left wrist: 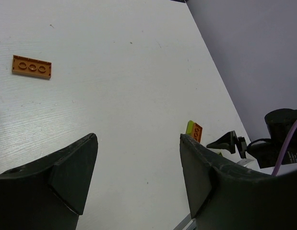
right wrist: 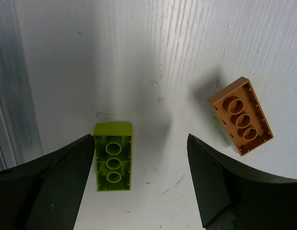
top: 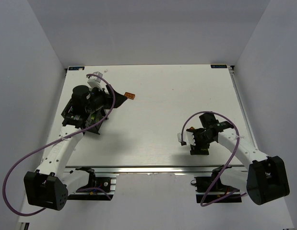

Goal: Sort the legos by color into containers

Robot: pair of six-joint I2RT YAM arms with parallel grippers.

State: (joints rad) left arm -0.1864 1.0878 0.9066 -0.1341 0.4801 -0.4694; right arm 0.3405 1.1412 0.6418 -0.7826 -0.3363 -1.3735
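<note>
**Item 1. My right pincer** (right wrist: 141,143). The jaws stood wide apart with nothing gripped. It hung low over the table (right wrist: 153,57), pointing down at a tilt, which is why the bricks beneath filled the right wrist view.

**Item 2. Lime brick** (right wrist: 113,163). It lay flat at the lower left of that view, hollow side up. It was just beside the jaw at the lower left, partly inside the gap but off centre. I judged it the next pick, and the jaws would need shifting toward it to straddle it squarely.

**Item 3. Orange brick** (right wrist: 240,116). This one sat at the right of the same view, hollow side up, askew to the lime one and outside the gap.

**Item 4. Lime sliver** (right wrist: 219,125). It showed at the orange brick's lower left edge. Whether that was a second piece under the brick or against it, I could not tell.

**Item 5. My left pincer** (left wrist: 137,139). The jaws were well apart and empty. It was raised and tilted to look across the table, which I judged a waiting posture while the other arm worked.

**Item 6. Orange plate** (left wrist: 31,66). It lay flat and alone at the upper left of the left wrist view, well apart from the jaws and out of immediate reach.

**Item 7. Containers.** I could not make out either one for certain. In the top view my left arm covered the upper left of the table, so their place went unrecorded.
</note>
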